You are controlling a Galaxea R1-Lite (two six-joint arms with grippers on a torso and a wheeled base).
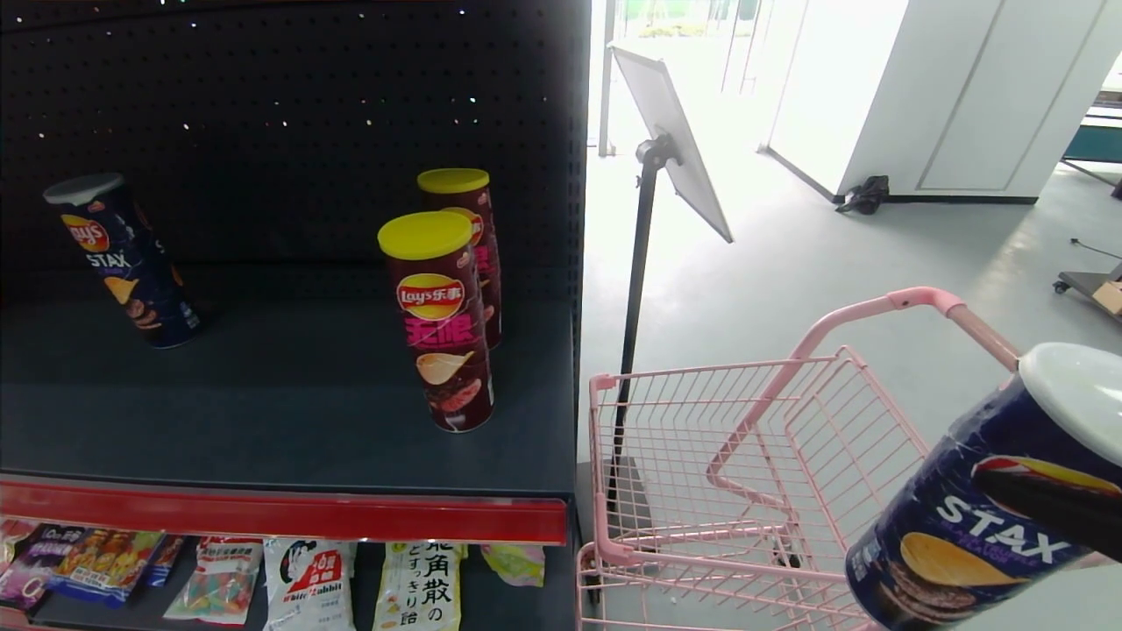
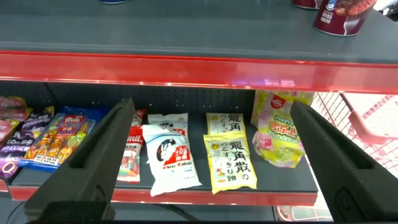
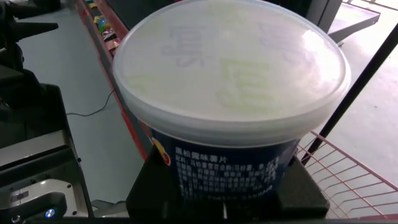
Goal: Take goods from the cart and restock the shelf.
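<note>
jaws of the right gripper (image 3: 227, 193) are pinching a navy chip can (image 1: 982, 499), holding it tilted by the pink cart (image 1: 701, 421), apart from the shelf (image 1: 263, 412); jaws of the left gripper (image 2: 211, 106) are standing spread, facing snack packets (image 2: 171, 158) on the lower tier.

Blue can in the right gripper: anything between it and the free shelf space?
Yes, partly. Two red cans stand at the shelf's right end, between the held blue can and the bare middle. From the front, nothing visible blocks.
</note>
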